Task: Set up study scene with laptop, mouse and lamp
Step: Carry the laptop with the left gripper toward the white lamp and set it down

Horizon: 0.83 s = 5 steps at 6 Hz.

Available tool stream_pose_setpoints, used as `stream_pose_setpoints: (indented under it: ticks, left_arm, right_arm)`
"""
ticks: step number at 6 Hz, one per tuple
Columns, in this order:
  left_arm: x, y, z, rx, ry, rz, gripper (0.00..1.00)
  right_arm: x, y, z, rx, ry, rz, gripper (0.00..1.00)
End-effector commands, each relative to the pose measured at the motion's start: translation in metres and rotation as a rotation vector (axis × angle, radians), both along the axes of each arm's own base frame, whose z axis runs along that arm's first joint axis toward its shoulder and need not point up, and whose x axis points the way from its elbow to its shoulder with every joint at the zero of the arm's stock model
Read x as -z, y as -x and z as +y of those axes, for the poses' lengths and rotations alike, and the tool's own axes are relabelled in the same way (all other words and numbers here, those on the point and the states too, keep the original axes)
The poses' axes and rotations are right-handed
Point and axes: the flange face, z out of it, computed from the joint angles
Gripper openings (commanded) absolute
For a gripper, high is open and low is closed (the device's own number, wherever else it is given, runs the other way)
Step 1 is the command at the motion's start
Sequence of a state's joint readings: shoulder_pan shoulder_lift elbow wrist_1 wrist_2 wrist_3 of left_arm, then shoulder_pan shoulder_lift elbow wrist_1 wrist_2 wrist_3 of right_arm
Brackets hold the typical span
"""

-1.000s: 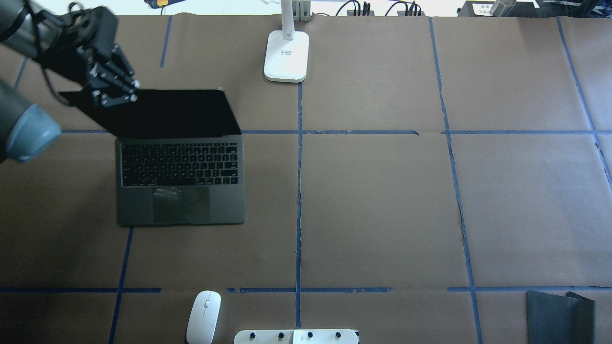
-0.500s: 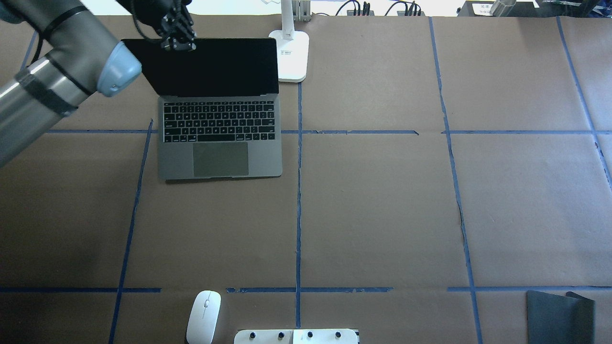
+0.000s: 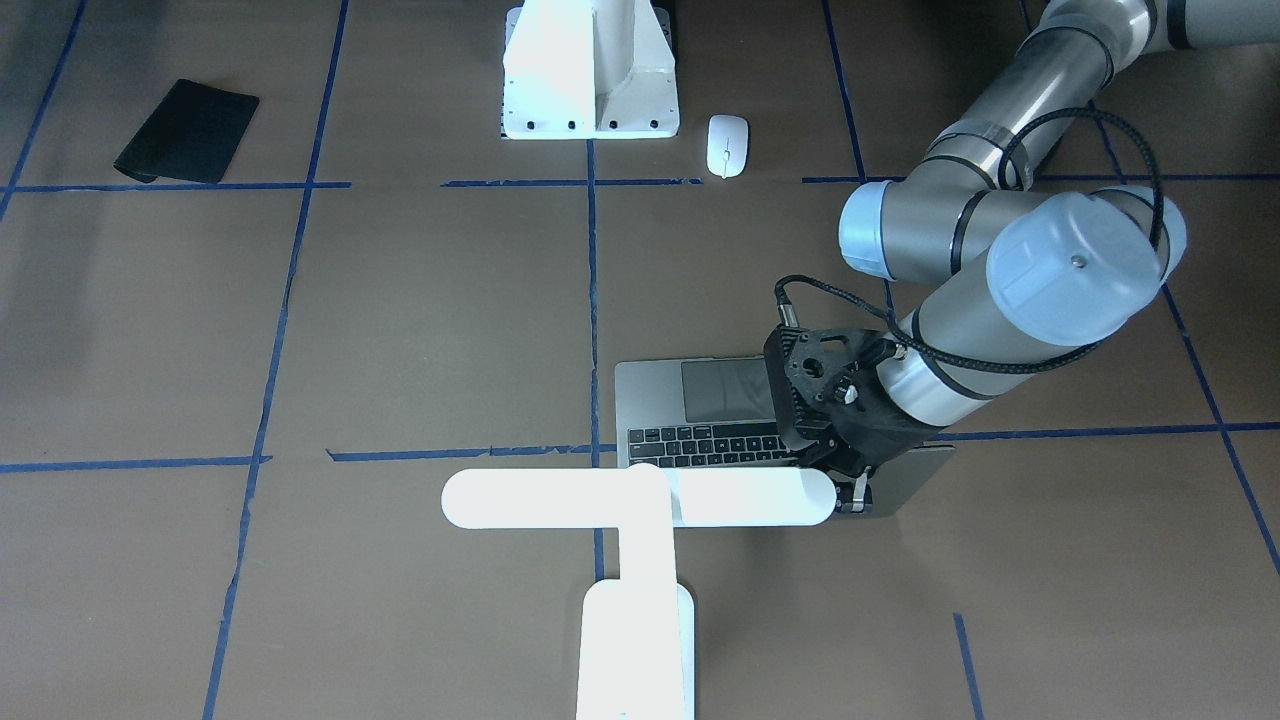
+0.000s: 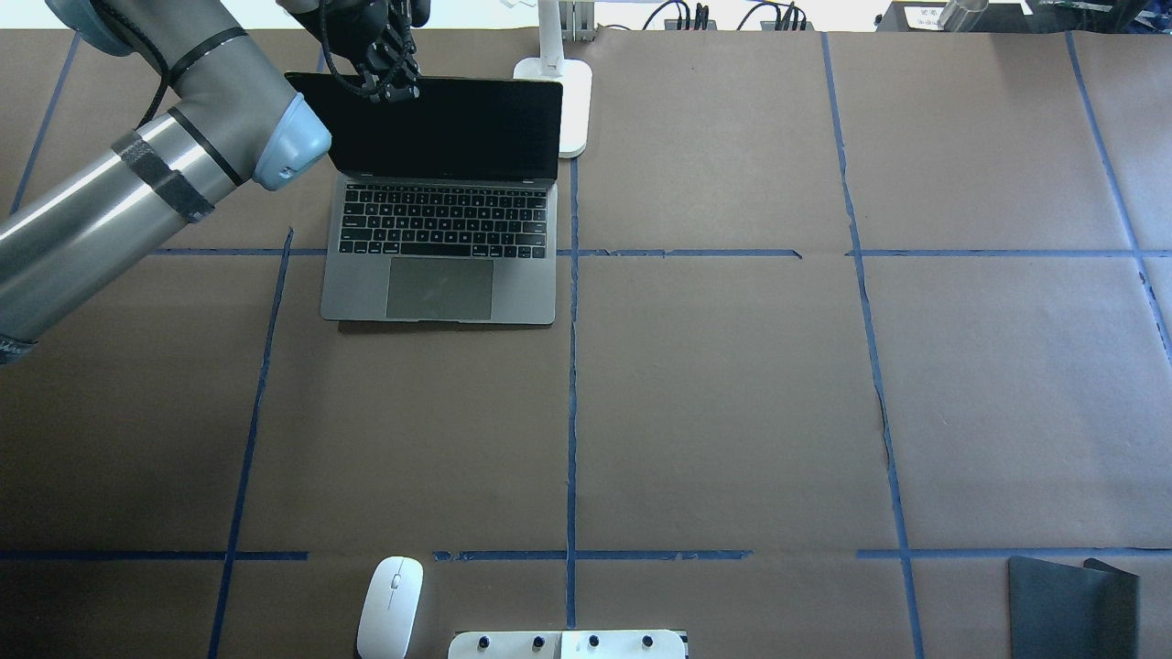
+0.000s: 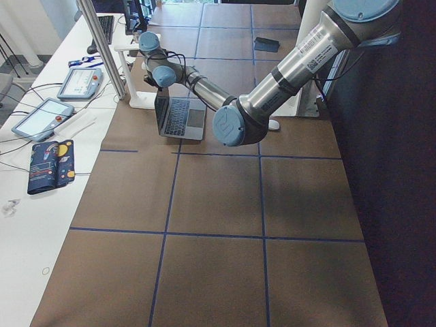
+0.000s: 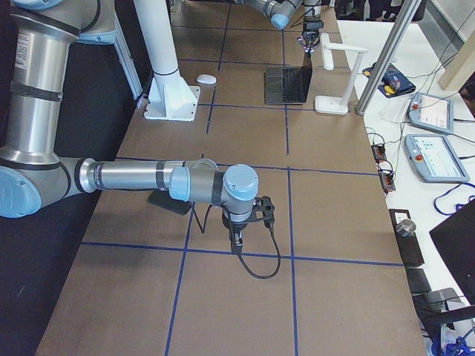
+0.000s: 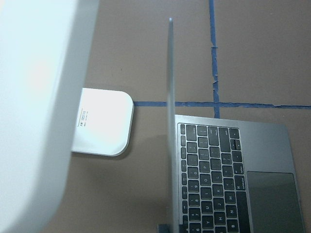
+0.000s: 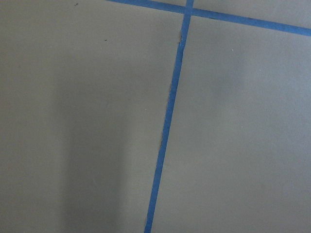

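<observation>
Overhead exterior view: the left gripper [image 4: 392, 84] is clamped on the top lid edge of the open slim dark-grey metal laptop [image 4: 439, 291], far left, just beside the bright white T-shaped lamp [image 4: 574, 105]. The right gripper [image 6: 236, 243]: cannot tell.

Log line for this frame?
left gripper grips laptop lid | right gripper apart, state unclear | mouse untouched | lamp beside laptop

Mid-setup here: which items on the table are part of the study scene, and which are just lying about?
Part of the job:
laptop, its lid held in the left pincer
mouse
lamp

Just lying about:
black pad
white bolted pedestal
</observation>
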<state>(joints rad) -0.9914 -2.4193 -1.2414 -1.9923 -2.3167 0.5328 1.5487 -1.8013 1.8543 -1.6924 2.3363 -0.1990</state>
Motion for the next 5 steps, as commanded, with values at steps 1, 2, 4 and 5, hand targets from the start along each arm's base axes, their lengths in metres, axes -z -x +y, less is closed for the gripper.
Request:
stream_pose_setpoints:
  ticks: [1, 2, 4, 5]
  left_arm:
    - [-0.002, -0.001, 0.001, 0.004, -0.002, 0.001, 0.64]
    - [0.001, 0.001, 0.001, 0.006, -0.008, 0.006, 1.0]
    - [-0.004, 0.065, -0.015, 0.032, 0.021, 0.039, 1.0]
    - [-0.028, 0.107, -0.017, 0.032, 0.067, 0.064, 1.0]
  right_arm:
    - [-0.001, 0.0, 0.001, -0.001, 0.004, 0.0, 1.0]
    - [-0.001, 0.0, 0.001, -0.001, 0.004, 0.0, 1.0]
    - [-0.001, 0.0, 0.001, 0.0, 0.002, 0.0, 1.0]
    - [0.0, 0.0, 0.0, 0.0, -0.001, 0.0, 1.0]
